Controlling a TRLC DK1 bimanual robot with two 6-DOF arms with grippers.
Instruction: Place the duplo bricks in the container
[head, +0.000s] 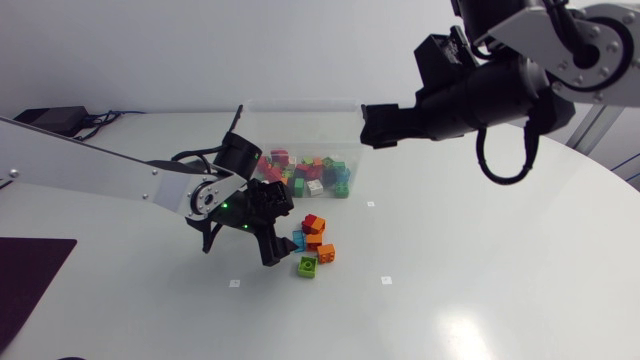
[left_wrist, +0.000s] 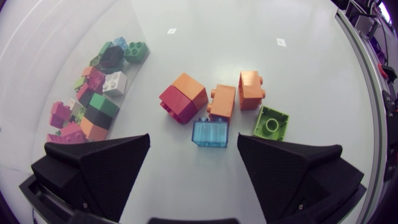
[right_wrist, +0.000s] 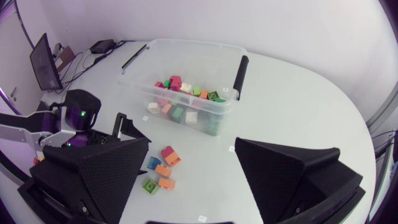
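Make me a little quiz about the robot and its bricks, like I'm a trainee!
1. True or false: the clear plastic container is empty.
2. Which loose brick lies closest to the gap between the left gripper's open fingers? A) see-through blue brick B) lime green brick C) red-and-orange brick
3. Fill in: the right gripper holds ____.
Key: 1 false; 2 A; 3 nothing.
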